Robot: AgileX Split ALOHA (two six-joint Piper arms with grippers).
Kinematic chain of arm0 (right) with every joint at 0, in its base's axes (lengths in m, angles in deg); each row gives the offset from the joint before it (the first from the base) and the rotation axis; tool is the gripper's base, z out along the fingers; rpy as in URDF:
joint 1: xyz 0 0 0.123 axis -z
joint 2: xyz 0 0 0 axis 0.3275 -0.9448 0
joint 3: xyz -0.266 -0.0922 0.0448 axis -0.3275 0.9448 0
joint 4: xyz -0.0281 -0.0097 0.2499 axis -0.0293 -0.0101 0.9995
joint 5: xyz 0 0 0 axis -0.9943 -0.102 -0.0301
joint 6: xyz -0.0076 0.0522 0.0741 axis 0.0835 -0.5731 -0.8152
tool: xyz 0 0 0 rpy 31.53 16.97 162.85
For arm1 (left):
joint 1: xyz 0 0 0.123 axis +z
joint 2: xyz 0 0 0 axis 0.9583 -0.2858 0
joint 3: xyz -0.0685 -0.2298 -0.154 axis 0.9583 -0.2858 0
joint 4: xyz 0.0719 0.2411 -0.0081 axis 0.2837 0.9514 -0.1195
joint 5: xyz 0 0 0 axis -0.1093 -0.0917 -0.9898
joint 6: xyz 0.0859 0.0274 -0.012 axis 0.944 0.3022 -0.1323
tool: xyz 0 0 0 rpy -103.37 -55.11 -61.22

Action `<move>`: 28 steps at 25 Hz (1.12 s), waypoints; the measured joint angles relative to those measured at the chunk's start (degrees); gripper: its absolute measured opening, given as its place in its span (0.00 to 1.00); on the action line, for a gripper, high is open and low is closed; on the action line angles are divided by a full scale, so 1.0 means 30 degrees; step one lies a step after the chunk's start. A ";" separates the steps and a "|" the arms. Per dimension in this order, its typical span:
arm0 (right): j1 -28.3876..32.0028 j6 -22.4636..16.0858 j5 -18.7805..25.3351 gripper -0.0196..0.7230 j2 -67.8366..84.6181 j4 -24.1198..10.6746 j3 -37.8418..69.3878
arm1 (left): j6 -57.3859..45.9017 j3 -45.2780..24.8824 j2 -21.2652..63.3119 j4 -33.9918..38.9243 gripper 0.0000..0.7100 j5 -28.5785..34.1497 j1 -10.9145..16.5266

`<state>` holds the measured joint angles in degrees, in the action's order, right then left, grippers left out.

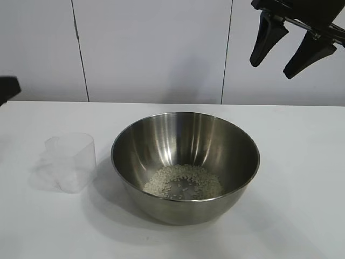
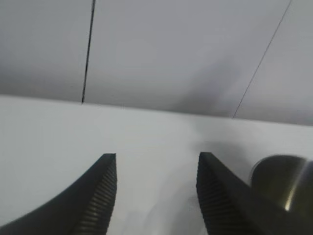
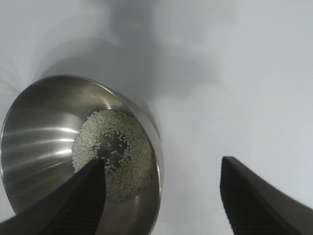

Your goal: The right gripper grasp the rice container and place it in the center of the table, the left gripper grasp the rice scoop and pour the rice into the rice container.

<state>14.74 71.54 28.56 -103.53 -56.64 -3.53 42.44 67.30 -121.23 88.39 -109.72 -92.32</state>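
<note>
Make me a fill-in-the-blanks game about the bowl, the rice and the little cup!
1. The rice lies at the bottom of the steel ____.
2. The clear plastic rice scoop stands on the ____ beside the rice container.
3. The right gripper hangs above the table, holding ____.
4. The left gripper has its jaws ____.

Missing words: bowl; table; nothing; open

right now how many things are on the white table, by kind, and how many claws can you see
Large round stainless-steel bowl with white rice grains in its bottom: 1
Small clear plastic measuring cup, standing empty beside the bowl: 1
Black robot claws, both open and holding nothing: 2, the right claw raised above the table, the left claw seen from its own wrist
Total: 4
</note>
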 joint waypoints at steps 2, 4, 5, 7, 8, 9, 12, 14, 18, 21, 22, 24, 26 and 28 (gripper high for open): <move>0.0000 0.0000 0.0000 0.65 0.0000 0.0000 0.0000 | -0.0547 0.1763 0.0787 0.1532 0.52 0.3809 0.0000; 0.0000 0.0000 0.0000 0.65 0.0000 0.0000 0.0000 | -0.1759 0.3800 0.1084 0.3131 0.52 0.8296 0.0000; 0.0000 0.0000 0.0000 0.65 0.0000 0.0000 0.0000 | -0.2626 0.4981 0.1084 0.3774 0.52 1.0153 -0.0056; 0.0000 0.0000 0.0000 0.65 0.0000 0.0000 0.0000 | -0.4293 0.7277 0.1016 0.5174 0.52 1.4232 -0.0289; 0.0000 0.0000 0.0000 0.65 0.0000 0.0000 0.0000 | -0.5094 0.8208 0.0971 0.5571 0.52 1.5668 -0.0486; 0.0000 0.0000 0.0000 0.65 0.0000 0.0000 0.0000 | -0.5723 0.9326 0.0946 0.5842 0.52 1.7318 -0.0707; 0.0000 0.0000 0.0017 0.65 0.0000 0.0000 0.0000 | -0.6448 1.2865 0.0633 0.5368 0.52 2.2234 -0.1627; 0.0000 0.0000 0.0015 0.65 0.0000 0.0041 0.0000 | -0.6052 1.5662 -0.0110 0.3619 0.52 2.5935 -0.1942; 0.0000 0.0000 0.0078 0.65 0.0000 0.0227 0.0032 | -0.1938 2.0168 -0.2838 -0.2158 0.52 3.0889 -0.1965; 0.0000 0.0006 0.0219 0.65 0.0000 0.0246 0.0020 | 0.1343 2.2248 -0.5022 -0.6297 0.52 3.2810 -0.1965; 0.0000 0.0006 0.0217 0.65 0.0000 0.0246 0.0036 | 0.1977 2.2662 -0.5683 -0.7190 0.52 3.3358 -0.1965; 0.0000 0.0006 0.0217 0.65 0.0000 0.0246 0.0036 | 0.2541 2.3375 -0.6668 -0.7896 0.52 3.4266 -0.1965; 0.0000 0.0006 0.0217 0.65 0.0000 0.0246 0.0036 | 0.2629 2.3741 -0.7360 -0.7963 0.52 3.4902 -0.1965; 0.0000 0.0006 0.0217 0.65 0.0000 0.0246 0.0036 | 0.2629 2.3868 -0.7586 -0.7887 0.52 3.5252 -0.1965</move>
<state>14.74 71.56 29.22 -103.53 -55.91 -3.42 50.32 138.91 -143.99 64.73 -3.96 -98.22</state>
